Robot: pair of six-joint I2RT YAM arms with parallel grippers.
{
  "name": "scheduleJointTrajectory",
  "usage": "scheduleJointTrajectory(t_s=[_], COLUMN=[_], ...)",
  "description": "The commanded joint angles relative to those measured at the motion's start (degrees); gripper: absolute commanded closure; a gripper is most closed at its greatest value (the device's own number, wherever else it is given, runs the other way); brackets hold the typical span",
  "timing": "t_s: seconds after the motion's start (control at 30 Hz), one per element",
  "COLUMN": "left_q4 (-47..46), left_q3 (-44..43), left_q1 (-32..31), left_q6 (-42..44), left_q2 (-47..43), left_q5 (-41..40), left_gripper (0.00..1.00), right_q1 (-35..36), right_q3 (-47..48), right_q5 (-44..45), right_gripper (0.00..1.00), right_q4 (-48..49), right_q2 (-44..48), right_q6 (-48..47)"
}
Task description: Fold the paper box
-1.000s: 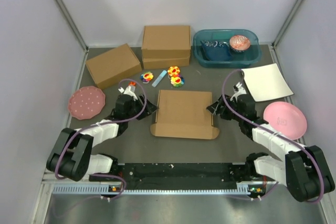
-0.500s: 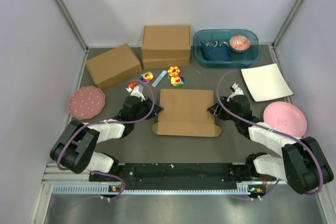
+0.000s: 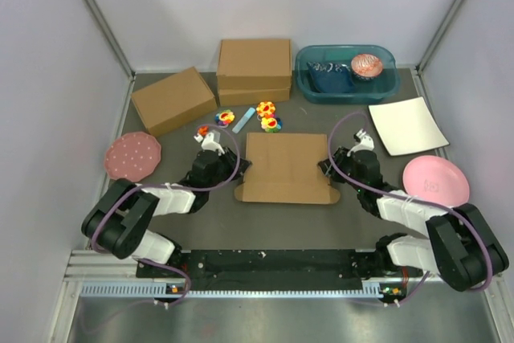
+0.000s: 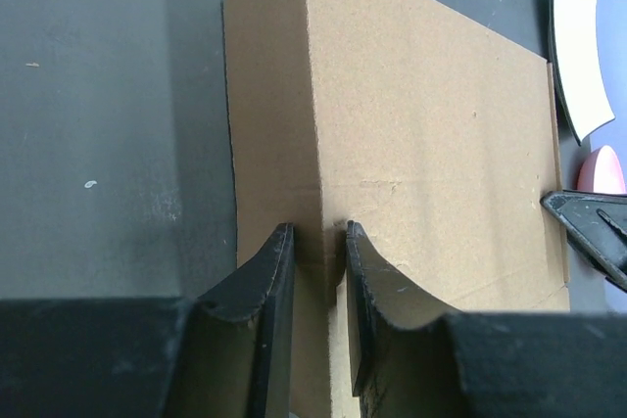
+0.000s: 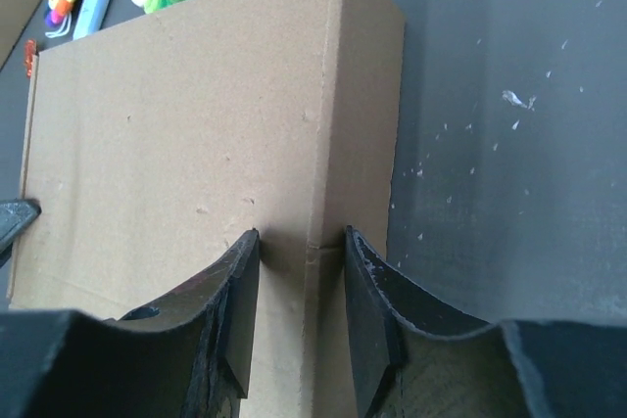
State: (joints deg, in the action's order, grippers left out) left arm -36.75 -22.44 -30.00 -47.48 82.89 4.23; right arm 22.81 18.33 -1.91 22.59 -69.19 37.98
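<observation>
Step in hand: grip stage of a side fold. Both arms are on the paper box (image 3: 285, 168), one at each short side.

Left pincer (image 4: 318, 286): at the box's 9 o'clock edge, narrowed to a slim gap. Its fingers (image 4: 269, 291) straddle the creased ridge where the top panel turns down into the left wall, with cardboard filling the gap. I read that as clamped on the ridge.

Right pincer (image 5: 302, 286): at the 3 o'clock edge, same pose with a slightly wider gap. One finger is over the top panel and one outside the right wall. It looks closed onto the edge, though pad contact is hard to confirm.

Next move, my guess: both arms work together, opening their pincers to let go of the two side walls. That needs matched motion so the sheet does not skew or slide on the tabletop (image 3: 281, 230). Cardboard this thin can buckle off the crease if it is pinched too hard.

Box: plain brown corrugated, shallow, lying flat at the tabletop's centre. The broad top panel is smooth, with faint dents. Side walls drop away at 9 and 3 o'clock. Small tabs (image 3: 238, 195) stick out at the 7 and 5 o'clock corners. It is not yet locked up as far as I can tell. Some small bright toys (image 3: 270, 118) sit just past its 12 o'clock edge, apart from it.
</observation>
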Motion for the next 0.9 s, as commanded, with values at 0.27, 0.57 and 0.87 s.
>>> scheduleJointTrajectory(t_s=[0.27, 0.57, 0.87], left_q4=[9.82, 30.5, 34.21], left_q3=[1.53, -4.19, 0.72], left_q1=[-4.19, -2.09, 0.99], left_q6=[1.78, 5.74, 6.18], left_q2=[-3.07, -22.76, -33.5], left_q5=[8.08, -8.0, -10.38], left_gripper=[0.69, 0.39, 0.37], right_q1=[4.35, -0.3, -4.7], right_q3=[-1.37, 6.1, 3.74], right_q5=[-6.27, -5.91, -3.54], right_gripper=[0.46, 0.23, 0.4], right_q4=[-11.31, -26.71, -31.99], right_q2=[6.57, 20.84, 28.49], right_q6=[1.84, -3.17, -3.53])
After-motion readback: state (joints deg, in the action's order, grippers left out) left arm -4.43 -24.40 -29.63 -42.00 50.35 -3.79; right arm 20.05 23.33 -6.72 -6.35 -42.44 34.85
